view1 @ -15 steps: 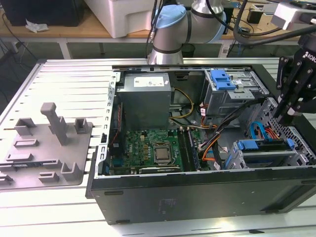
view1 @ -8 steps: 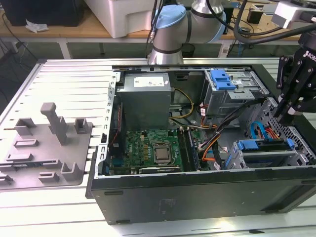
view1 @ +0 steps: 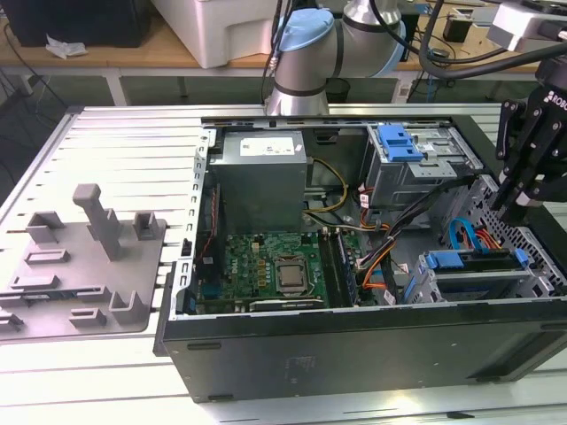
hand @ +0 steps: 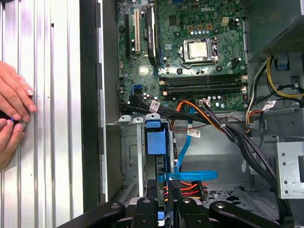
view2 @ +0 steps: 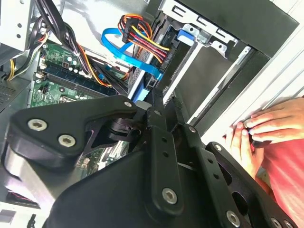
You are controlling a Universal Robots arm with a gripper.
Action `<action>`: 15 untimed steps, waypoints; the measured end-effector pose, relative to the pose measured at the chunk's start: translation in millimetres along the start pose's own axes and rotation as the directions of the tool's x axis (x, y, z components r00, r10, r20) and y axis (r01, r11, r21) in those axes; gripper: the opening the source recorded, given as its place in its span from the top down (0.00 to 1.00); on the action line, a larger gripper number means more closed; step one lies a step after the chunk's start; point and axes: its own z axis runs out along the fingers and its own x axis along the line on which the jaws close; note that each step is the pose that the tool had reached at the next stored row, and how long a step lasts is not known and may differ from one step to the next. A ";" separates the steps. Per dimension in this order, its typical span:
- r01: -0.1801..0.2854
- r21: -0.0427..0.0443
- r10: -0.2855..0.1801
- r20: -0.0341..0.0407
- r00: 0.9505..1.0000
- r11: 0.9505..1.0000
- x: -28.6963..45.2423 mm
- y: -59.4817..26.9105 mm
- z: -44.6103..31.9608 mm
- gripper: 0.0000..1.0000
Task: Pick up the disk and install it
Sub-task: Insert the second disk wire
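At the exterior view's right end of the open computer case [view1: 354,354], your gripper [view1: 514,205] hangs just above the drive cage [view1: 483,279], where the disk [view1: 469,259] already sits edge-up, long axis running left-right; finger state unclear.

Black claw [view1: 512,205], screwed linkages; silver arm, pale-blue joint cap [view1: 306,35], apparently.

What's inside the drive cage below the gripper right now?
The disk in its blue carrier stands upright in the drive cage, with the gripper above it. Its label and anything beneath it are hidden.
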 end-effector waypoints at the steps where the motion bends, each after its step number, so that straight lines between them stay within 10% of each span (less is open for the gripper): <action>1: 0.000 0.000 0.000 0.000 1.000 1.000 0.0 0.2 0.0 0.76; 15: 0.000 0.000 0.000 0.000 1.000 1.000 0.0 0.6 0.0 0.89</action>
